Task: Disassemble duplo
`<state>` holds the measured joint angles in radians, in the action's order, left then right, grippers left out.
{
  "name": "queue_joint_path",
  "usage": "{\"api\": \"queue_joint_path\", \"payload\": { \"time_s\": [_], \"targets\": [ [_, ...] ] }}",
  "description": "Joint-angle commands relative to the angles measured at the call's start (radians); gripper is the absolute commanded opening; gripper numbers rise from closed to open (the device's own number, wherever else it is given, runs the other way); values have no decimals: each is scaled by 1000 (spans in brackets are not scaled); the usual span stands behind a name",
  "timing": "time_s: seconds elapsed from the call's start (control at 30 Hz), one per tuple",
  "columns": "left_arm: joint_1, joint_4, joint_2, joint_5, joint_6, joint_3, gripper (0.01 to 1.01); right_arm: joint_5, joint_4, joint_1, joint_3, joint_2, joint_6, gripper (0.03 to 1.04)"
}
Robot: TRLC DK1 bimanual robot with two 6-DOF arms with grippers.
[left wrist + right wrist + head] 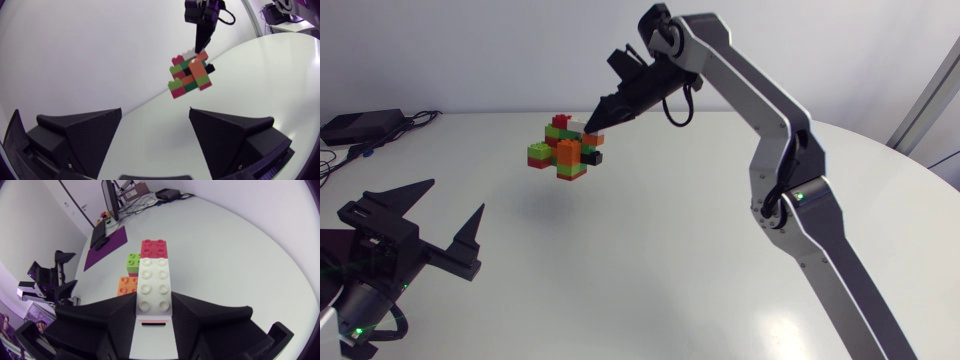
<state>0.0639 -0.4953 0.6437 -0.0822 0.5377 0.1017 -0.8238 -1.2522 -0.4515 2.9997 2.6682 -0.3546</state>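
A duplo assembly (565, 150) of red, green, orange, white and black bricks hangs in the air above the back of the white table (670, 260). My right gripper (592, 124) comes down from the upper right and is shut on the assembly's white brick (154, 285), with red (154, 248), green (133, 261) and orange (127, 285) bricks ahead of it. My left gripper (455, 196) stands open near the front left, well apart from the assembly (190, 77), which shows above and ahead of its fingers (85, 130). Nothing lies between them.
A black box with cables (360, 125) lies at the table's back left corner. The assembly's shadow (545, 205) falls on the bare tabletop below it. The table's curved edge (910, 165) runs along the right.
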Motion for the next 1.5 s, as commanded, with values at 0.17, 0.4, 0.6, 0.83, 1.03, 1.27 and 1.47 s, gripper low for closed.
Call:
{"api": "queue_joint_path", "payload": {
  "time_s": [0.17, 0.4, 0.6, 0.83, 1.03, 1.27, 1.47],
  "targets": [
    [-18, -19, 19, -10, -15, -16, 944, -80, -190, 28, -154, -143, -6, 185],
    [-19, -19, 24, -10, -15, -14, 944, -123, -415, 57, -246, -197, -130, 182],
    [-19, -19, 31, -10, -15, -13, 944, -120, -426, 82, -340, -289, -127, 177],
    [-27, -19, 37, -10, -15, -11, 944, -112, -428, 80, -530, -452, -159, 177],
    [-32, -19, 37, -10, -16, -11, 944, -109, -397, 82, -720, -525, -245, 177],
    [-45, 271, -27, -318, -61, 56, 943, -126, -234, 74, -986, -622, -346, 180],
    [-56, 382, -16, -470, -59, 93, 941, -164, -93, 56, -1110, -654, -376, 180]
  ]
}}
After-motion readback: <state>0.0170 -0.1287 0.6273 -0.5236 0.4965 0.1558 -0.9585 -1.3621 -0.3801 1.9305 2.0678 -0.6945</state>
